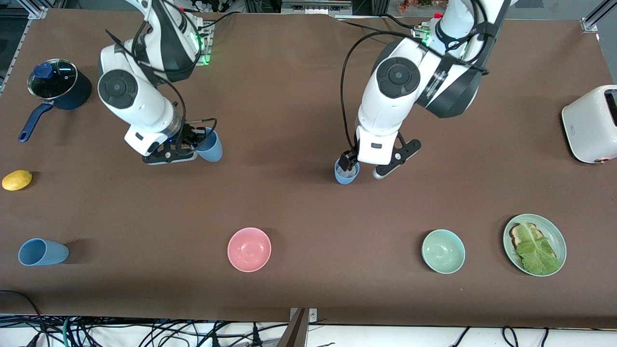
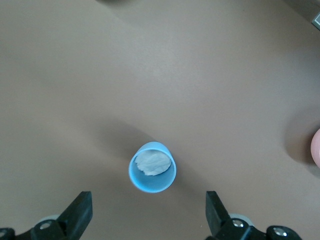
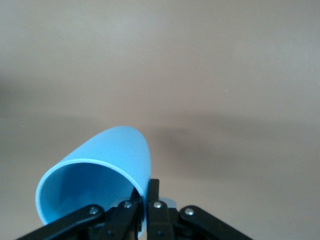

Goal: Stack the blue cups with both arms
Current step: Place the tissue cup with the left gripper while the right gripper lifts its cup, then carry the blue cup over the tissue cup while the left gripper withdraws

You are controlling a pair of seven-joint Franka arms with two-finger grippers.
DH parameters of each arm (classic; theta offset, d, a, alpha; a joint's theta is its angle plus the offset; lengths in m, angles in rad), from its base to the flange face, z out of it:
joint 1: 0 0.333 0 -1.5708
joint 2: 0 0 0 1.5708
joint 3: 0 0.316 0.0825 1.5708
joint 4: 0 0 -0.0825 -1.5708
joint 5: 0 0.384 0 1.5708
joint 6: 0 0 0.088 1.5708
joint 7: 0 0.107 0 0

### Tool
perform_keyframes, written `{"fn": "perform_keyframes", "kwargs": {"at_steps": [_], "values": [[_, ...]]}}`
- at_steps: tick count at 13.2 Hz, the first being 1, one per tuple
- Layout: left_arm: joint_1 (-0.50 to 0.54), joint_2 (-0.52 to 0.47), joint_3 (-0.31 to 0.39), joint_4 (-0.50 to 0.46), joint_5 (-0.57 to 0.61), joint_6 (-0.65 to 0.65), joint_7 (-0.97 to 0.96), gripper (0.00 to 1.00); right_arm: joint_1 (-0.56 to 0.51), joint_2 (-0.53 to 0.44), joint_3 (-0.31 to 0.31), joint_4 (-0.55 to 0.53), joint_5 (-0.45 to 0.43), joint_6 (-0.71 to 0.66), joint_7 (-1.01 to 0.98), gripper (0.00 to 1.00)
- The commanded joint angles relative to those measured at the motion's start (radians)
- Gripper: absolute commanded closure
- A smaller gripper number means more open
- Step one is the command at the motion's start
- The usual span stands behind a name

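My right gripper (image 1: 200, 142) (image 3: 147, 200) is shut on the rim wall of a light-blue cup (image 1: 211, 145) (image 3: 95, 175). It holds the cup tilted, in the air over the table near the right arm's end. A second blue cup (image 1: 346, 173) (image 2: 152, 167) stands upright on the table mid-way along. My left gripper (image 1: 365, 167) (image 2: 148, 215) hangs high above it, open wide, its fingers (image 2: 80, 212) apart from the cup. A third blue cup (image 1: 42, 252) lies on its side near the front camera at the right arm's end.
A dark-blue pot with a glass lid (image 1: 58, 84) and a lemon (image 1: 17, 180) sit at the right arm's end. A pink bowl (image 1: 249, 249), a green bowl (image 1: 443, 251) and a green plate (image 1: 552, 230) with toast and lettuce line the front. A white toaster (image 1: 590, 123) stands at the left arm's end.
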Motion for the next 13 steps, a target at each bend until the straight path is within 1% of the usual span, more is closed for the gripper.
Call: {"fn": "perform_keyframes", "kwargs": {"at_steps": [1,4,5,7,9,11,13], "values": [[0.076,-0.03,-0.012,0.054,0.011,-0.131,0.147,0.0,0.103,0.055,0.001,0.136,0.012,-0.047,0.131,1.0],[0.181,-0.09,-0.018,0.056,0.01,-0.229,0.402,0.0,0.213,0.15,0.001,0.308,0.016,-0.096,0.299,1.0],[0.219,-0.101,-0.02,0.054,0.013,-0.251,0.497,0.0,0.255,0.174,0.0,0.356,0.033,-0.109,0.35,1.0],[0.297,-0.115,-0.023,0.054,0.02,-0.287,0.684,0.0,0.312,0.21,-0.002,0.413,0.058,-0.113,0.431,1.0],[0.365,-0.119,-0.023,0.053,0.024,-0.303,0.856,0.0,0.365,0.266,-0.004,0.502,0.058,-0.114,0.53,1.0],[0.429,-0.119,-0.023,0.051,0.055,-0.306,1.023,0.0,0.41,0.346,-0.004,0.606,0.058,-0.125,0.612,1.0],[0.468,-0.119,-0.026,0.051,0.079,-0.306,1.123,0.0,0.45,0.432,-0.004,0.716,0.053,-0.127,0.7,1.0]]}}
